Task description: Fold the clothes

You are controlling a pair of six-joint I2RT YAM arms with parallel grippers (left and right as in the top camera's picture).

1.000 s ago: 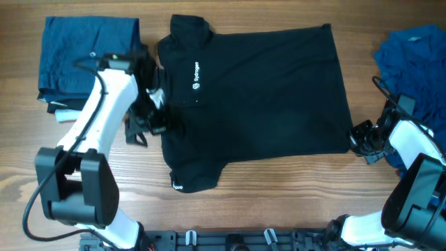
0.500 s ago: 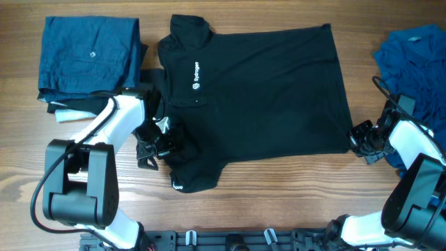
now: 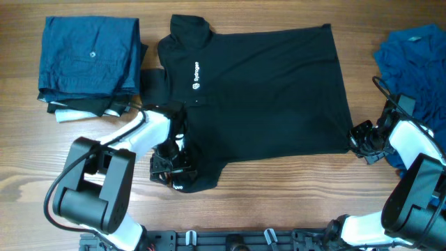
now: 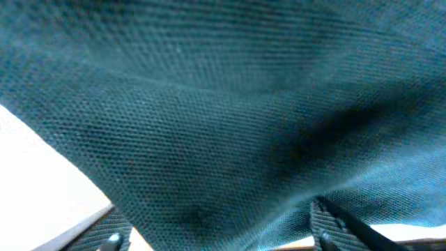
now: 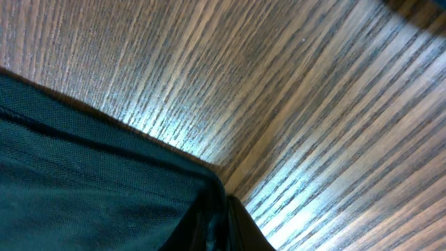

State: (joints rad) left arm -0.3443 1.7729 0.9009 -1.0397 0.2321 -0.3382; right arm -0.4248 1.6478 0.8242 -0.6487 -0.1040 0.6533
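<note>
Fabric on the fold: a large black short-sleeved collared shirt [image 3: 265, 90] lies spread mid-desk, collar at its far-left. Its small white chest logo [image 3: 196, 75] carries lettering too small to read, and a white mark [image 3: 175, 185] shows on the near sleeve hem. The left gripper [image 3: 171, 166] sits on that sleeve, fingers [image 4: 333, 222] spread with cloth between them. The right gripper [image 3: 364, 143] pinches the shirt's near-right corner. A folded blue garment [image 3: 89, 56] fills the far-left corner, and a crumpled blue garment [image 3: 414, 52] lies at the right edge. Bare wooden desk [image 3: 279, 199] runs along the near edge.
</note>
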